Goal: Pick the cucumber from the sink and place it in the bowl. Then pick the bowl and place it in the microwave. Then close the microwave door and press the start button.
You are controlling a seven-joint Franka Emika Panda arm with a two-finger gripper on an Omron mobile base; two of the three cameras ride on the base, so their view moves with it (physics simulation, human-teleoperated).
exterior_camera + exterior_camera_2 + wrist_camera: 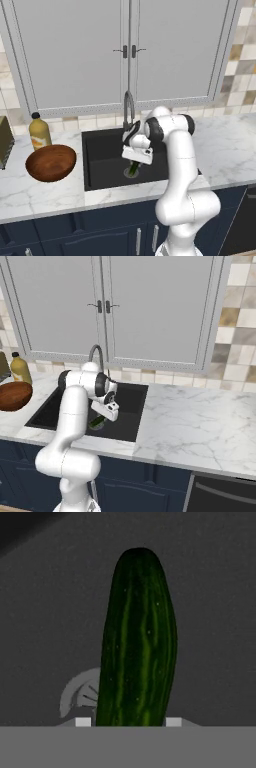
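- Cucumber [137, 642], dark green and bumpy, lies in the black sink [102, 155] over the round drain [80, 694].
- Gripper [134, 167] reaches down around it; I cannot tell if it squeezes.
- Base views show a brown wooden bowl [50, 162] on the counter.

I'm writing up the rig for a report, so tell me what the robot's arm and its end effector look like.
The arm is made of glossy white, rounded tube-like segments, joined by dark, almost black bands at the joints, most clearly near the wrist. No loose cables or markings show. The end effector has a blocky white body; its small pale finger tips show in the hand view.
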